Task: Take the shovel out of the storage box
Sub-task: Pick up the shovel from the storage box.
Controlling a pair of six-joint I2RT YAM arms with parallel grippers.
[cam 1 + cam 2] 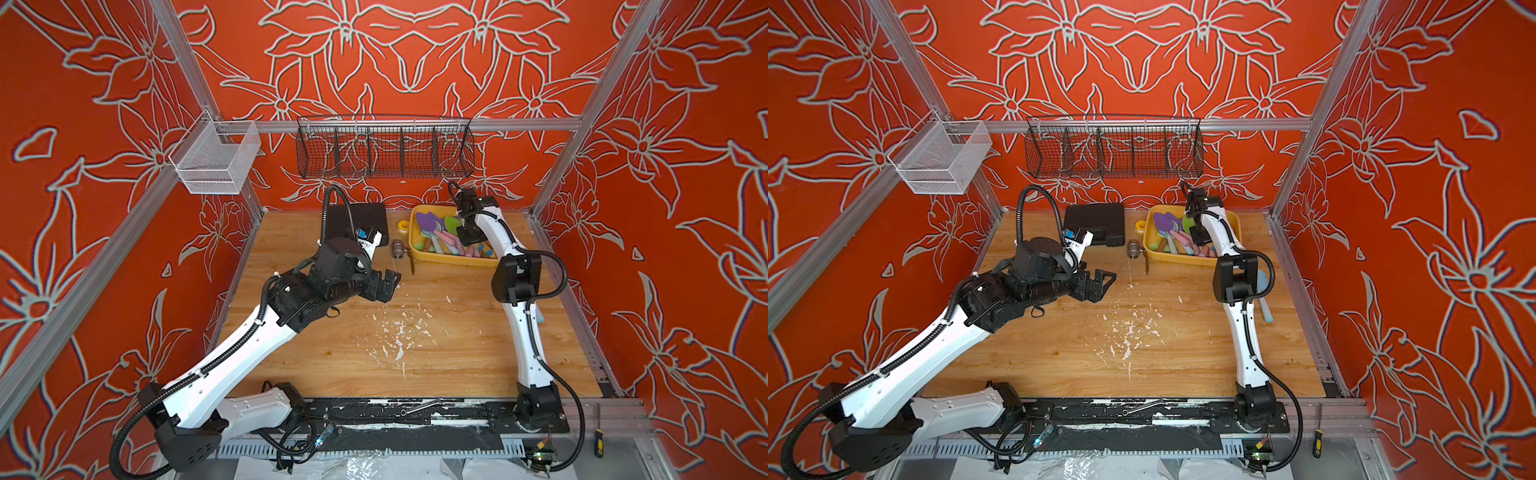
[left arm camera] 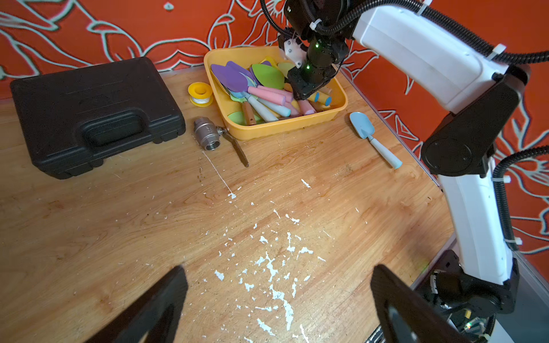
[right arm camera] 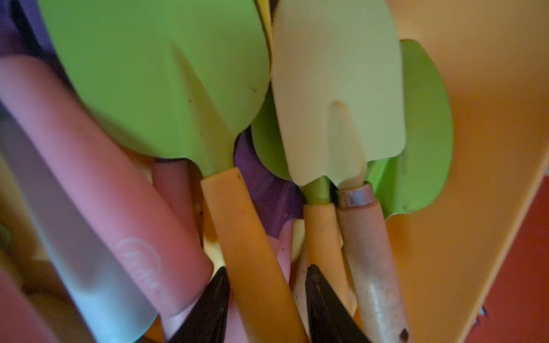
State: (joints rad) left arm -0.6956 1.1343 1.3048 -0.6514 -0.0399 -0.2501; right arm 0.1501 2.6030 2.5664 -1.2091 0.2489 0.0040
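The right gripper (image 3: pixel 267 268) reaches into the storage box (image 1: pixel 453 260), jaws slightly apart on both sides of the orange handle of the green shovel (image 3: pixel 178 98); whether they press it I cannot tell. The box stands at the far right of the tabletop (image 1: pixel 436 361), full of coloured shovels (image 2: pixel 269 92).

Left arm (image 1: pixel 249 345): raised above the surface (image 1: pixel 436 365) near its left edge; left end effector (image 2: pixel 278 268) jaws spread wide, empty. Right arm (image 1: pixel 525 332): stretched toward the far right corner, wrist pitched down; right end effector (image 3: pixel 267 268) jaws partly apart
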